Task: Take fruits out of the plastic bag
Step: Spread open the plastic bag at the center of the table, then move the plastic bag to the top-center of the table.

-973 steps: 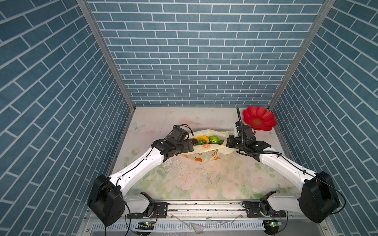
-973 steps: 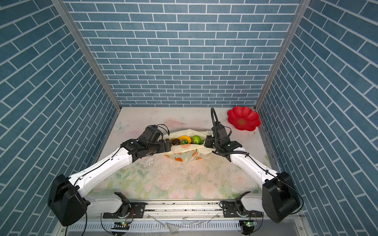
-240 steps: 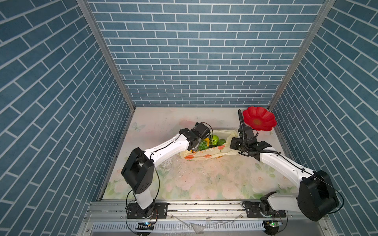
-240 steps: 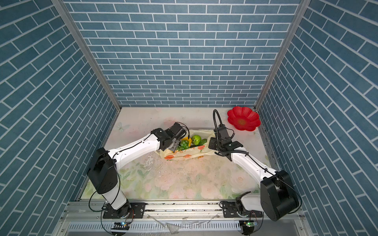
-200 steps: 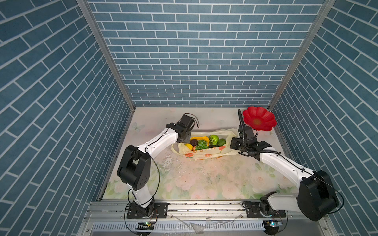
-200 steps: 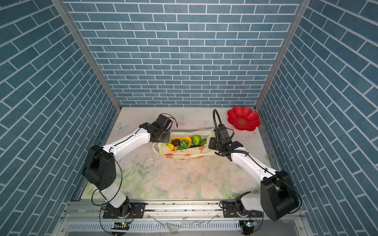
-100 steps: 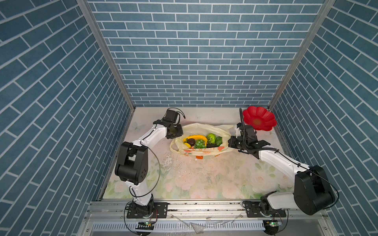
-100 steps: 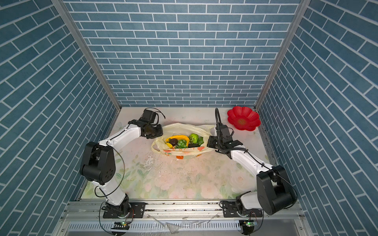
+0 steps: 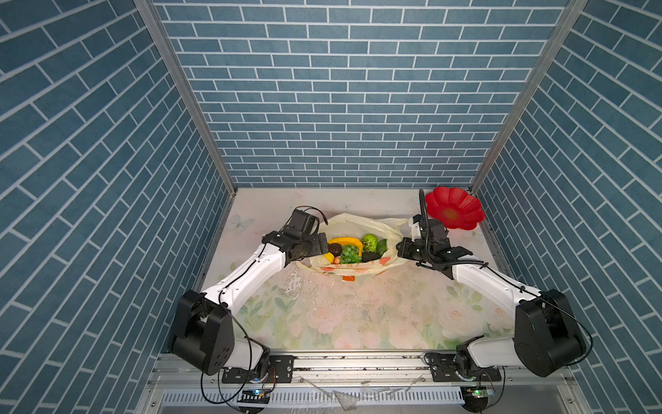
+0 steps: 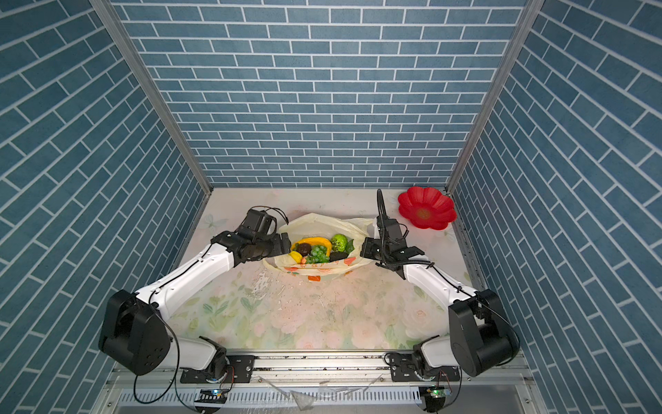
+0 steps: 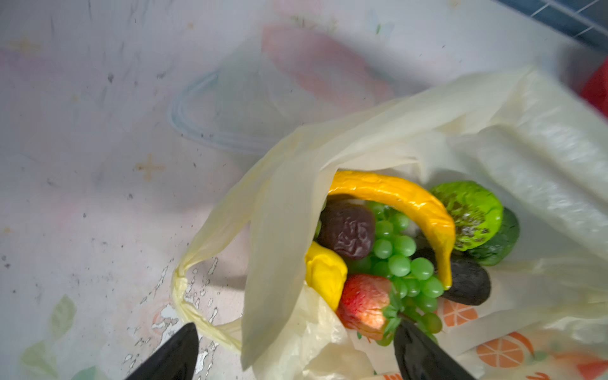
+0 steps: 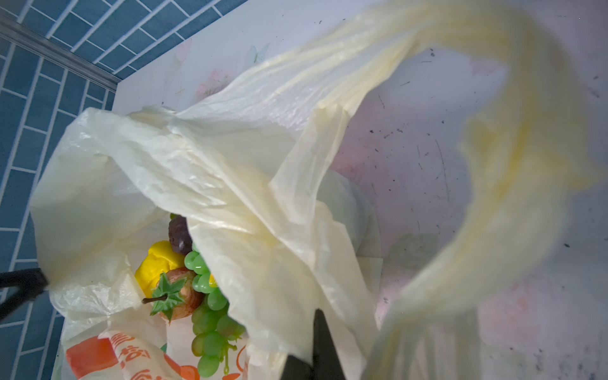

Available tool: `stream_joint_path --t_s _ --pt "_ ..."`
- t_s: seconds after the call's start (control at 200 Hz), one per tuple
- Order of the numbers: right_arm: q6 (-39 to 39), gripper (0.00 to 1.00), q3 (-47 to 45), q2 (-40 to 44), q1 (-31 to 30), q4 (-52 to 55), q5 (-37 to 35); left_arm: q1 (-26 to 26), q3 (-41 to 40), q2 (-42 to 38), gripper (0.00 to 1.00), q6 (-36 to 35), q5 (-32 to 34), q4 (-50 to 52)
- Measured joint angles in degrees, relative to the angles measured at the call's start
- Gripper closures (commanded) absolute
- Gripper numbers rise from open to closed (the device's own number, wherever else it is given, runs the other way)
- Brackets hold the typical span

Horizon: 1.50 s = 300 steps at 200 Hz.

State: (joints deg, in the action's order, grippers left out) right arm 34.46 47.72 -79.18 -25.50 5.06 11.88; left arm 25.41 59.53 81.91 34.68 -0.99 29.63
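Plastic bag [image 9: 358, 221]: centre-far on floral surface [image 9: 340, 315], mouth open.
Contents: banana [image 9: 345, 241], grape bunch [image 9: 349, 254], bumpy green citrus [image 9: 370, 242], lemon [image 11: 324, 273], strawberry [image 11: 363, 304], dark avocado [image 11: 467, 283].
Left fingers [image 11: 174, 355]: spread wide, empty, at bag's left rim.
Right fingers [image 12: 324, 345]: closed, pinching bag's right rim.
Red flower-shaped plate [image 9: 453, 211]: far right.
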Motion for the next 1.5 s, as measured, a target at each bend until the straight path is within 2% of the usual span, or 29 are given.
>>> stream_joint_path --t_s 0.045,0.27,0.37,0.45,0.575,0.69,0.735,0.81,0.9,1.015,1.12,1.365,1.43,1.5 --pt "0.66 1.00 -0.35 -0.02 -0.02 -0.98 0.68 -0.09 -2.10 0.83 0.20 0.42 -0.85 -1.09" --pt "5.05 1.00 -3.67 -0.11 0.72 -6.14 3.32 -2.71 -10.19 4.28 0.67 3.15 -8.96 -9.38" --pt "8.15 1.00 -6.84 -0.15 2.43 -9.18 5.42 -3.15 -11.82 3.54 0.82 3.39 -9.97 -12.04" --pt "11.47 1.00 -9.11 -0.98 4.61 -12.50 7.63 -3.15 -12.92 2.38 0.88 2.97 -10.40 -13.53" --pt "14.84 1.00 -10.19 -2.97 6.60 -14.97 9.53 -3.39 -14.21 0.59 0.91 2.80 -10.58 -15.30" --pt "14.75 0.59 -9.62 -2.62 6.34 -12.72 8.96 -3.43 -14.67 -0.13 0.93 2.10 -10.49 -15.89" --pt "13.62 0.47 -8.92 -1.88 5.79 -10.01 7.65 -3.43 -14.86 -0.50 0.93 1.75 -10.49 -16.09" --pt "10.80 0.34 -6.62 0.46 4.04 -3.43 3.15 -3.37 -15.10 -1.14 0.93 1.14 -10.38 -16.24" --pt "6.32 0.27 -0.70 2.73 0.04 5.49 -5.18 -3.17 -15.17 -1.68 0.94 0.28 -10.05 -16.26" --pt "-0.55 0.24 7.72 2.97 -5.90 13.14 -15.26 -2.69 -15.19 -1.73 0.94 -0.31 -9.62 -16.26" --pt "-6.19 0.23 13.22 0.96 -9.57 17.11 -20.94 -2.27 -15.19 -1.73 0.94 -0.68 -9.35 -16.28" --pt "-14.75 0.24 21.00 -11.45 -10.56 22.12 -27.76 -2.16 -15.19 -1.73 0.95 -0.92 -9.16 -16.31" --pt "-15.98 0.29 22.14 -14.62 -10.56 22.86 -27.91 -2.16 -15.21 -1.73 0.95 -0.94 -9.14 -16.28" --pt "-17.31 0.46 23.45 -17.55 -10.36 23.34 -27.50 -2.16 -15.28 -1.70 0.97 -1.05 -9.09 -16.31"
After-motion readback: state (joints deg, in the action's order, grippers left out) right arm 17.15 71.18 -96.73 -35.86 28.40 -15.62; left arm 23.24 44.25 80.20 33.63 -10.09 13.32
